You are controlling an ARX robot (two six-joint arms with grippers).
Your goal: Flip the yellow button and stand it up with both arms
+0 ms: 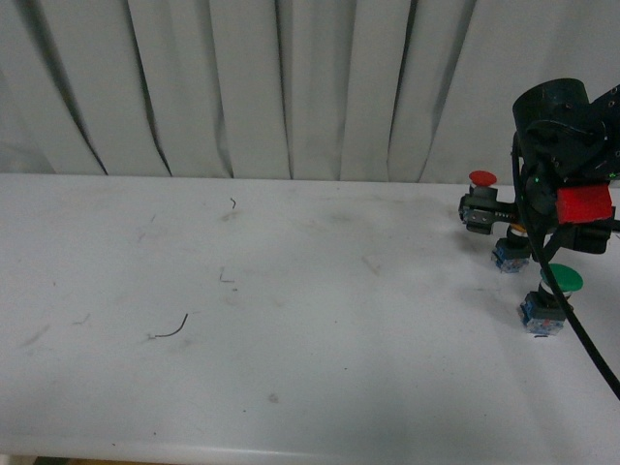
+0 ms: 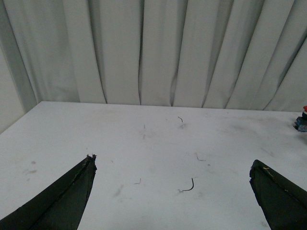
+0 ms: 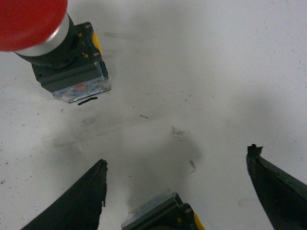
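The right gripper (image 3: pixel 177 187) hangs jaws apart over what seems the yellow button (image 3: pixel 163 215), beside the red button (image 3: pixel 57 52); centre lower before closing. The left gripper (image 2: pixel 172 191) waits, jaws apart.

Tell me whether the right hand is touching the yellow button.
Apart. The right wrist view shows the right hand open, the yellow button lying between its fingers with bare table on both sides.
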